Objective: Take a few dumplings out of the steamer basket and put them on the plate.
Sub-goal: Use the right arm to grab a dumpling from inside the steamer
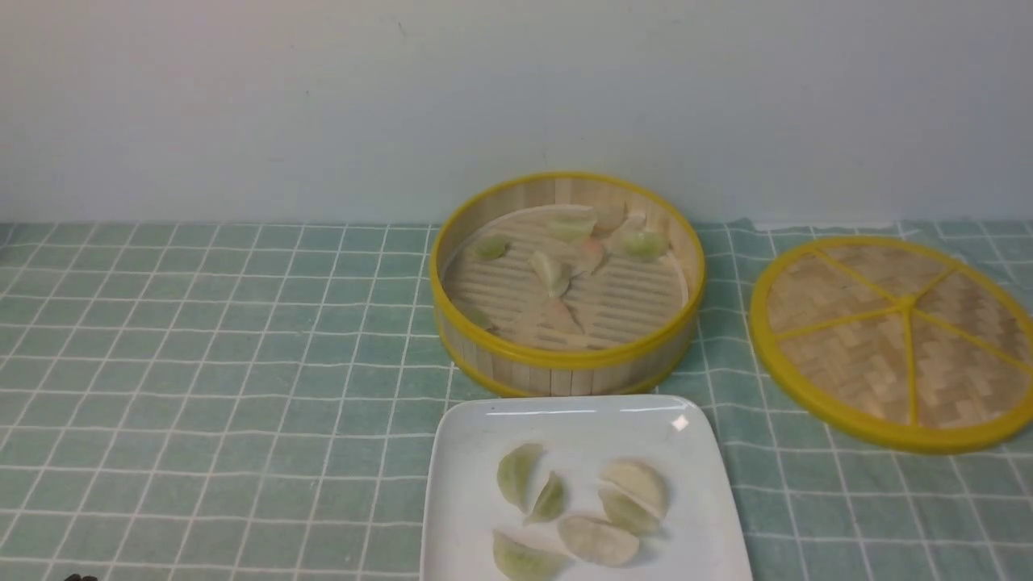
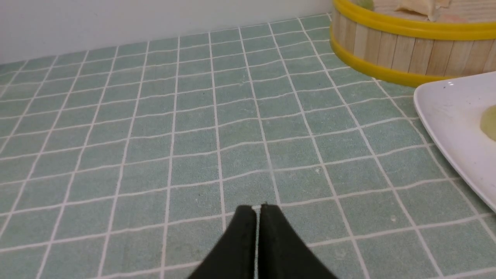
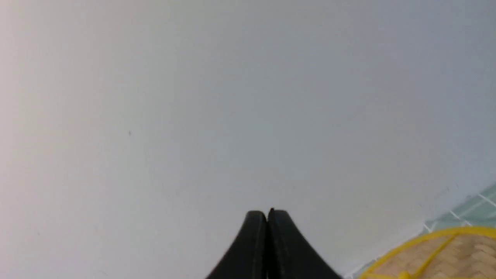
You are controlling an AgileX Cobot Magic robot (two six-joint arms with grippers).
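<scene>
Nearby, a woven lid (image 1: 896, 343) lies right of the steamer basket (image 1: 565, 373)

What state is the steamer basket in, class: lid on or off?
Off. The steamer basket stands uncovered, dumplings showing on its slatted floor, while the lid lies flat on the cloth beside it.

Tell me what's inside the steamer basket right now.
Several dumplings lie on the slatted floor of the steamer basket, mostly toward its far side: pale, green and one pinkish. The near wall covers the front strip of floor, so anything tucked there cannot be seen.
</scene>
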